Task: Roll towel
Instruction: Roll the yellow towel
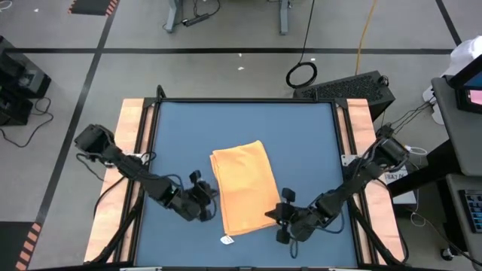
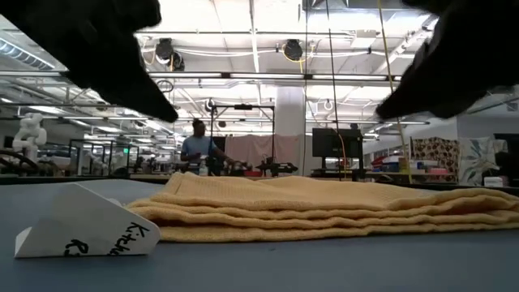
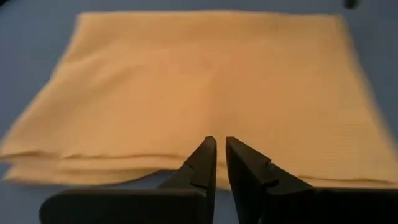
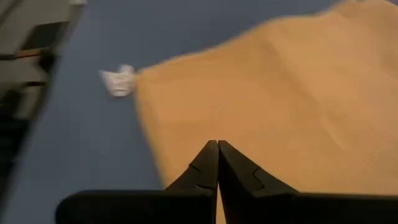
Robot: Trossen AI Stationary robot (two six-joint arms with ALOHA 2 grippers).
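The orange-yellow towel (image 1: 243, 188) lies folded in several flat layers (image 2: 324, 212) on the blue table (image 1: 181, 128). Its small white tag (image 1: 226, 240) lies on the table at the towel's near left corner (image 2: 81, 231). My left gripper (image 1: 213, 197) hovers at the towel's left edge (image 3: 124, 163), its fingers (image 3: 221, 146) together but for a thin slit, with nothing between them. My right gripper (image 1: 273, 217) hovers at the towel's near right side, shut and empty (image 4: 217, 146). In the low view both arms show dark above the towel, clear of it.
Wooden rails (image 1: 134, 135) run along the table's left and right sides. The blue surface lies bare on the far side of the towel and to its left and right. A person (image 2: 197, 146) stands far off in the room behind the table.
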